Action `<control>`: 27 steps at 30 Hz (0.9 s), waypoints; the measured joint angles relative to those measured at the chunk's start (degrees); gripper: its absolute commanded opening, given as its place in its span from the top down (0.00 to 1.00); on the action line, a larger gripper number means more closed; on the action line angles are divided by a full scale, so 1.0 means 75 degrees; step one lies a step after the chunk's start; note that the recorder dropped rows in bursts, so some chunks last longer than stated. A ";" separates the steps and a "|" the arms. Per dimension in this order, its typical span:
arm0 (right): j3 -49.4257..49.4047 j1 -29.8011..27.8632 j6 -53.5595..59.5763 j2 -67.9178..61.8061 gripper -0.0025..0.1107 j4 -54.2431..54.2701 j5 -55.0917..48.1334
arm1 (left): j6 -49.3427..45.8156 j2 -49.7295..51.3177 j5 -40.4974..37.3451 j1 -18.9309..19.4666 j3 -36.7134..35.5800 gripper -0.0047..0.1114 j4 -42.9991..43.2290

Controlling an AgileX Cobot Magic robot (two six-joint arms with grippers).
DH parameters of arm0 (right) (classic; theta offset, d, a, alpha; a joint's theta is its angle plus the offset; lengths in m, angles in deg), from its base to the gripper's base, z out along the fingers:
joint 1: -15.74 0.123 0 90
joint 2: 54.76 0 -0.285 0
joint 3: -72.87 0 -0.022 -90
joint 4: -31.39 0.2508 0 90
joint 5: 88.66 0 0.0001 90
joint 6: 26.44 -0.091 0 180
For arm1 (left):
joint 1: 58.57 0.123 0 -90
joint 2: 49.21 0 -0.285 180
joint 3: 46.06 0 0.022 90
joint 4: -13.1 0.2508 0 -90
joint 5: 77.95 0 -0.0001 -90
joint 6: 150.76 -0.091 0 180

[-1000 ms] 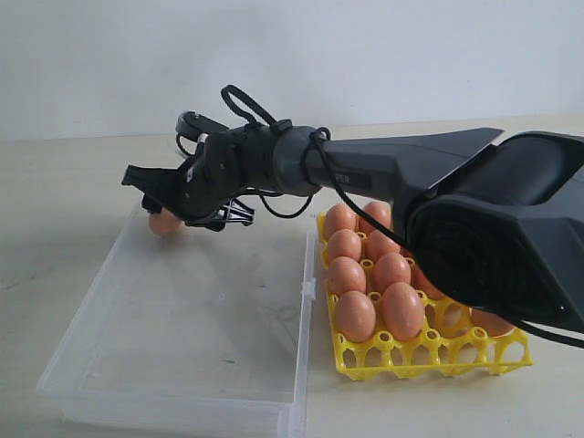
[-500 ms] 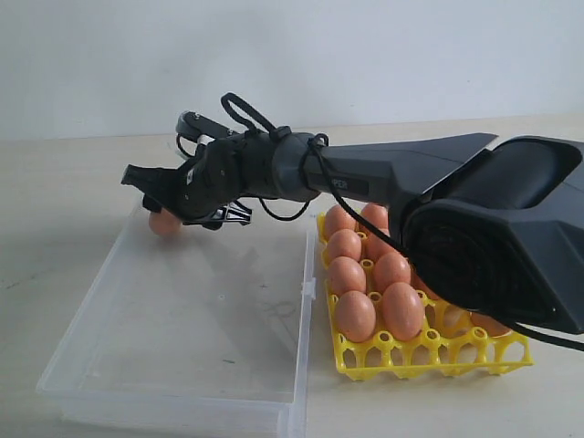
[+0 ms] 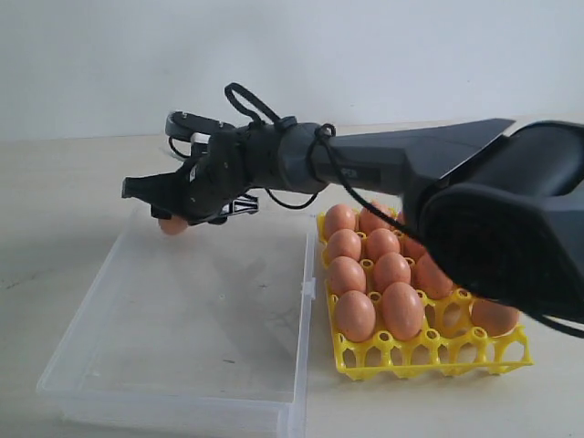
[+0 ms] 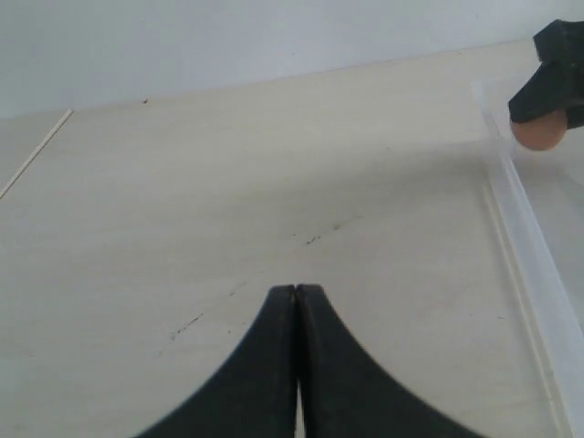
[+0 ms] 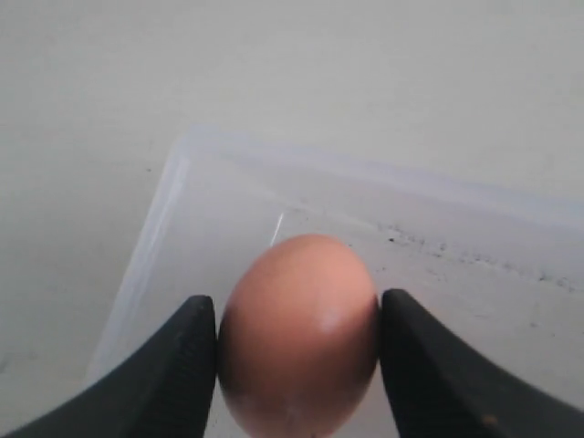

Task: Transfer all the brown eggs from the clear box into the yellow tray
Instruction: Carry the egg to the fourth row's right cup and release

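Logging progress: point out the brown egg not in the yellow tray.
The egg in the right gripper, at the clear box's far corner; the others sit in the yellow tray.

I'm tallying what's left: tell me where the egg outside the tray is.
In the exterior view the egg is on the left, between the right tool's fingers at the clear box's far left corner.

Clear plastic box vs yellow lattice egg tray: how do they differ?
The clear plastic box is see-through with a flat floor; the yellow lattice egg tray is opaque with round cups. The box shows one brown egg, in the right gripper; the tray holds many. The box is larger. Both lie side by side on the table.
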 measured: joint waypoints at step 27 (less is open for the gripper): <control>-1.2123 -0.0844 0.9088 0.8294 0.98 0.3951 0.6846 | 0.0000 0.0000 0.0000 0.0000 0.0000 0.96 0.0000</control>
